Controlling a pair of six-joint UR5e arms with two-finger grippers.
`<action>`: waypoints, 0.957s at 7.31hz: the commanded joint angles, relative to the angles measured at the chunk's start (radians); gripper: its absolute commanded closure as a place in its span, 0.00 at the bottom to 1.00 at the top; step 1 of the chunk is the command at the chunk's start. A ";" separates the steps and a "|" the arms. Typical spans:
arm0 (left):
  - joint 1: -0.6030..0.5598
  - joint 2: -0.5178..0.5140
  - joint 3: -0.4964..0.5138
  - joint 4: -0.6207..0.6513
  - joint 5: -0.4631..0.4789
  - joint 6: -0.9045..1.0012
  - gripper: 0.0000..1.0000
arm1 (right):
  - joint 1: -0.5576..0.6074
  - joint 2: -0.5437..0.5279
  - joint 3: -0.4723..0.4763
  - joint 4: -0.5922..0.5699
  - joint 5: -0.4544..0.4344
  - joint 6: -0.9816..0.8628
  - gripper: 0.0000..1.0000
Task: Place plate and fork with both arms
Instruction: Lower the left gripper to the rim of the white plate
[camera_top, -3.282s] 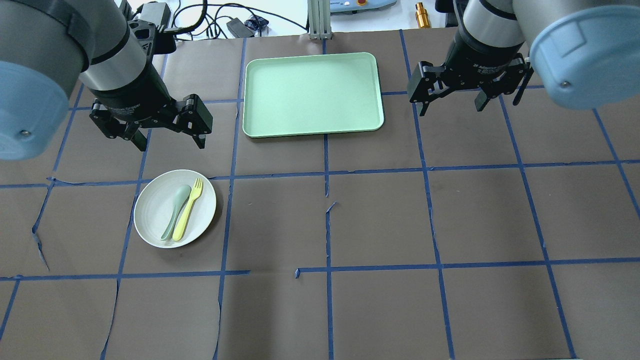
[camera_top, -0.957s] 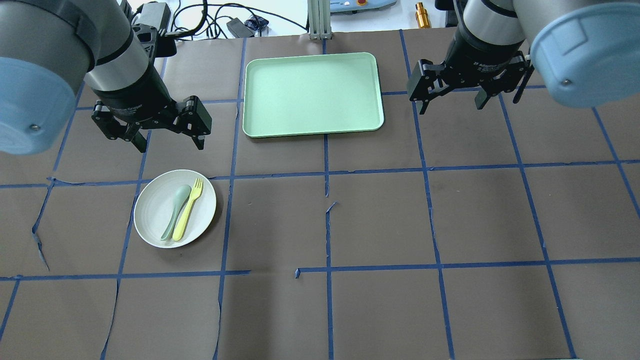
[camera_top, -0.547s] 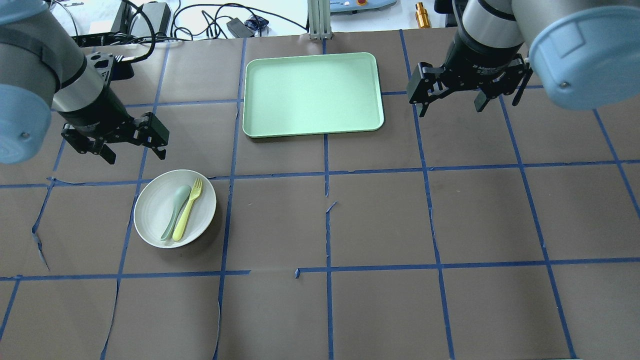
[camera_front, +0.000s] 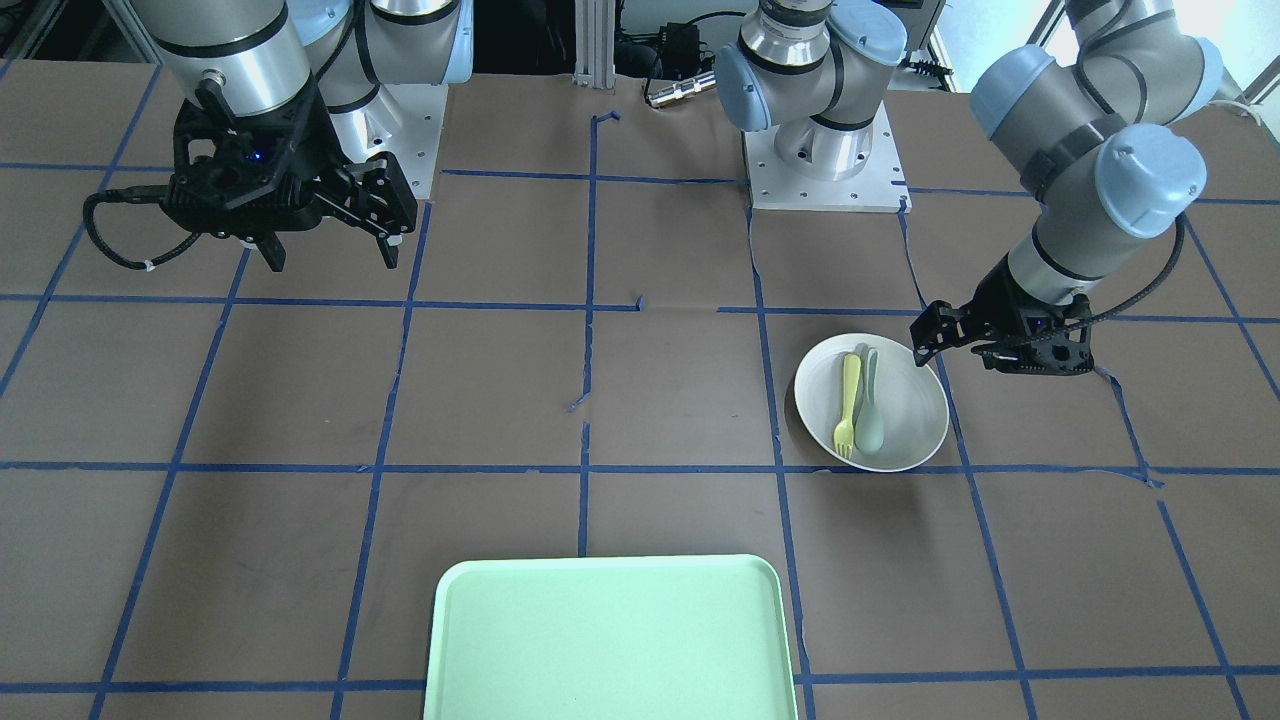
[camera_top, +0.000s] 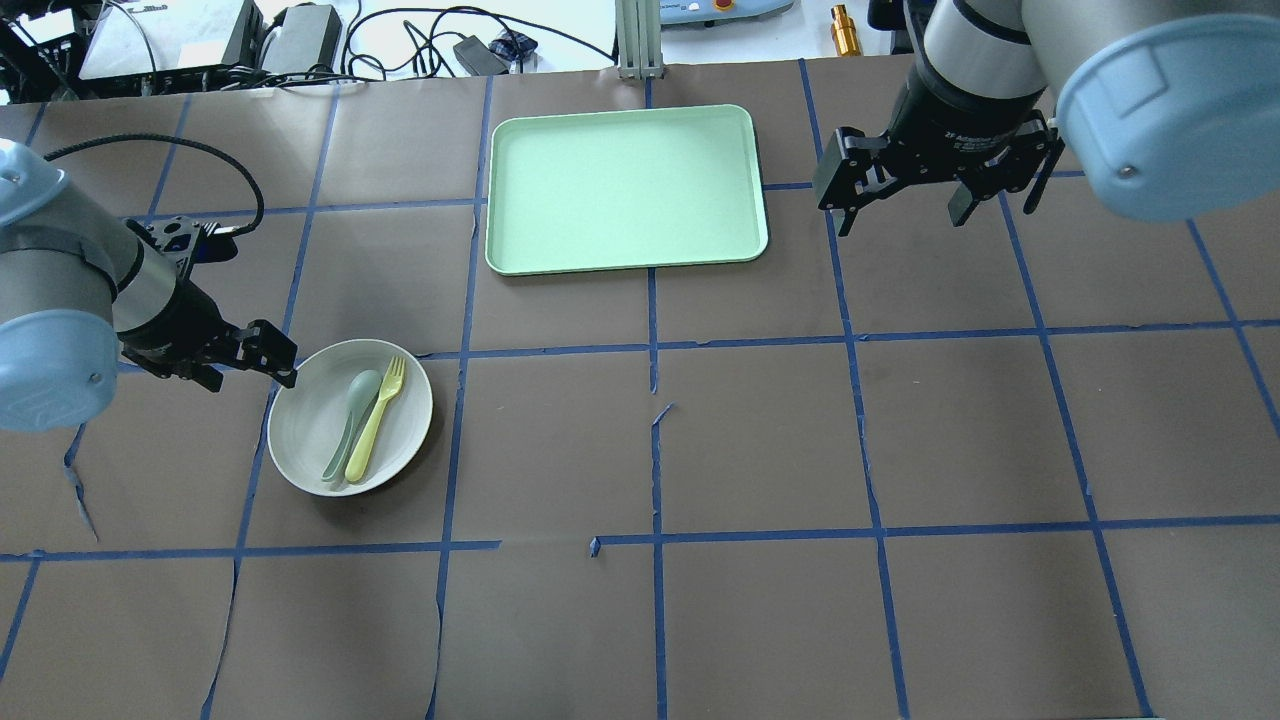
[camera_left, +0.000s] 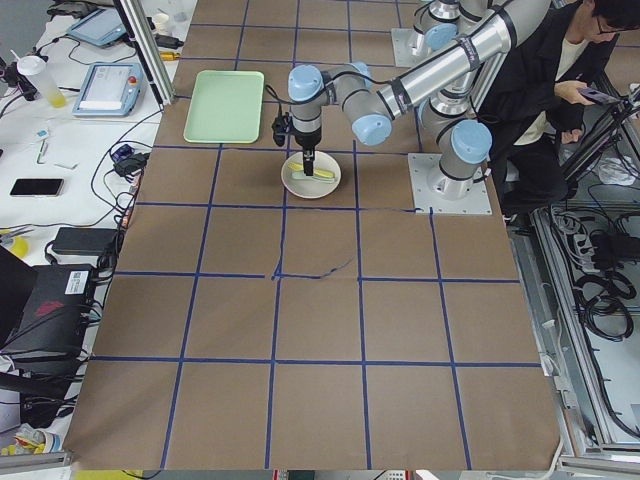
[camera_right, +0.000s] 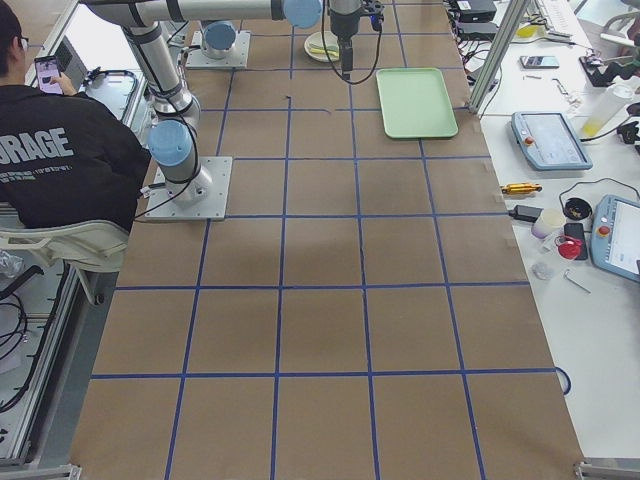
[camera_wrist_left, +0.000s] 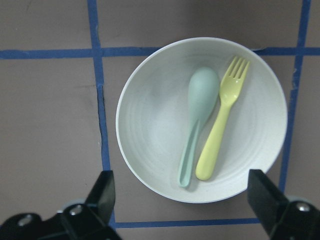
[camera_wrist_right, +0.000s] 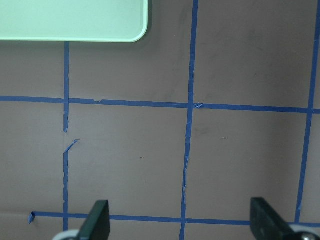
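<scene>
The off-white plate (camera_top: 305, 420) lies on the table's left half and holds the pale-yellow fork (camera_top: 375, 420) beside a grey-green spoon (camera_top: 350, 425). My left gripper (camera_top: 250, 378) is open and empty, still well above the table, near the plate's far-left rim. In the left wrist view the plate (camera_wrist_left: 150, 125) with the fork (camera_wrist_left: 220, 125) lies just ahead of the open gripper (camera_wrist_left: 182, 200). My right gripper (camera_top: 900, 218) is open and empty, high above bare table right of the tray. It also shows in the front-facing view (camera_front: 332, 262).
A mint-green rectangular tray (camera_top: 625, 190) lies at the far middle of the table, and its corner shows in the right wrist view (camera_wrist_right: 75, 20). Blue tape lines cross the brown paper cover. Cables and devices lie beyond the far edge. A person (camera_left: 560, 60) sits behind the robot.
My left arm has swung left and down, from high over the area beyond the plate towards the plate's far-left rim. The right arm has hardly moved. Plate, fork and spoon have not moved.
</scene>
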 joint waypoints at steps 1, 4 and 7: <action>0.051 -0.071 -0.065 0.113 0.000 0.064 0.16 | 0.000 0.000 0.000 0.000 0.000 0.001 0.00; 0.059 -0.131 -0.073 0.158 0.002 0.067 0.37 | 0.000 0.001 0.000 0.000 0.000 0.003 0.00; 0.059 -0.158 -0.078 0.165 0.006 0.065 0.67 | 0.000 0.006 0.000 0.000 0.000 0.001 0.00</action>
